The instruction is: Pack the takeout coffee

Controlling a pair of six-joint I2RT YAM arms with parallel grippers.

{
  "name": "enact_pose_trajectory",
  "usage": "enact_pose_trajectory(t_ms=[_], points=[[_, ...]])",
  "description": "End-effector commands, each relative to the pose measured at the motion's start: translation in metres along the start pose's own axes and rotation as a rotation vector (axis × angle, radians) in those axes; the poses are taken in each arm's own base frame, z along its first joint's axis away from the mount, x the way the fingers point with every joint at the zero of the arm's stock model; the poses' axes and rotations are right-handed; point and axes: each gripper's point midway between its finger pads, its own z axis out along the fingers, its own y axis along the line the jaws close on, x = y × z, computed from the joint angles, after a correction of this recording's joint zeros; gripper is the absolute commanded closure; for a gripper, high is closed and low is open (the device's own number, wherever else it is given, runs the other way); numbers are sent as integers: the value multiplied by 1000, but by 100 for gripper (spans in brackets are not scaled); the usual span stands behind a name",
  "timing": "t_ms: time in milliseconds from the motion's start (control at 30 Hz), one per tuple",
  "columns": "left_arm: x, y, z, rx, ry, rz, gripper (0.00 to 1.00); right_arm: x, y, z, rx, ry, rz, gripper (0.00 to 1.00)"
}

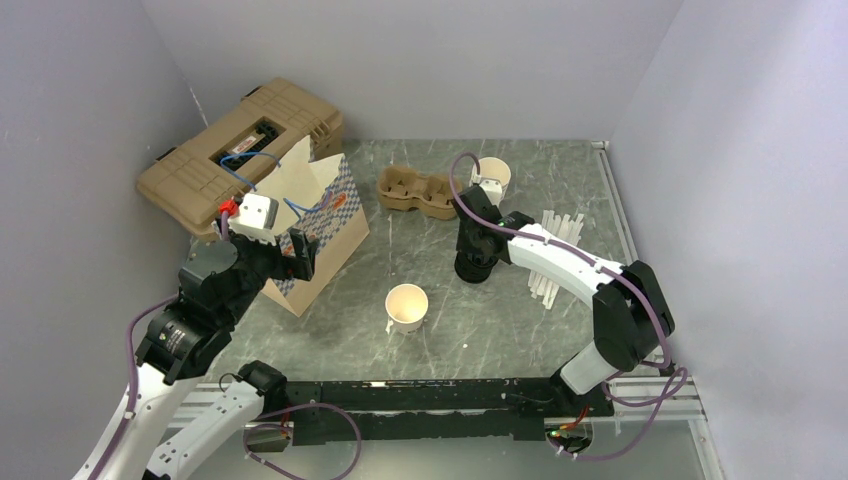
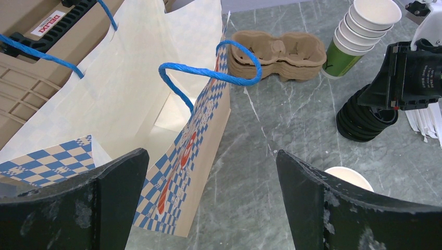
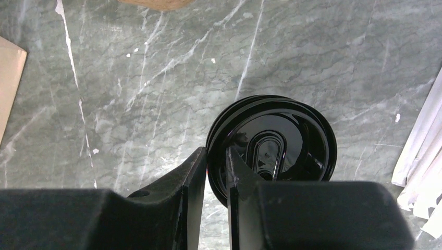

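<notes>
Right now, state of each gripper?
Left gripper: open, holding nothing.
Right gripper: nearly shut astride the rim of the top black lid; grip cannot be told.

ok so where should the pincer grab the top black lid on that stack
By its raised outer rim, from above at a slant. The top lid lies flat, face up on the stack, so only that thin edge offers a pinch: one finger inside, one outside, as the right pincer straddles it.
</notes>
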Motion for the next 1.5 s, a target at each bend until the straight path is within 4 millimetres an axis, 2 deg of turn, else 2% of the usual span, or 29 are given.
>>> enact_pose_trajectory(t_ms=[0,200,467,733,867,1067,1233,1467], points=[[-7,-2,0,11,-24,-19,0,-9,5,-3,-28,-26,27,77],[-7,-2,-1,12,-26,-19,1,-10,5,-6,-30,-30,30,85],[-7,-3,-1,14,-28,-20,1,-17,4,-16,-36,-52,42,91],[-7,-3,-1,14,-26,-20,1,-35,5,-43,-65,-103,49,94],[-7,-3,-1,16,-24,-18,0,-47,8,-69,-116,-141,54,94],[-6,-11,0,59,-14,-18,1,-58,29,-108,-298,-174,23,95],[-21,-12,-7,53,21,-41,1,-60,44,-151,-491,-220,21,96],[-44,-43,-21,206,57,-117,1,-56,61,-216,-755,-255,-3,96]])
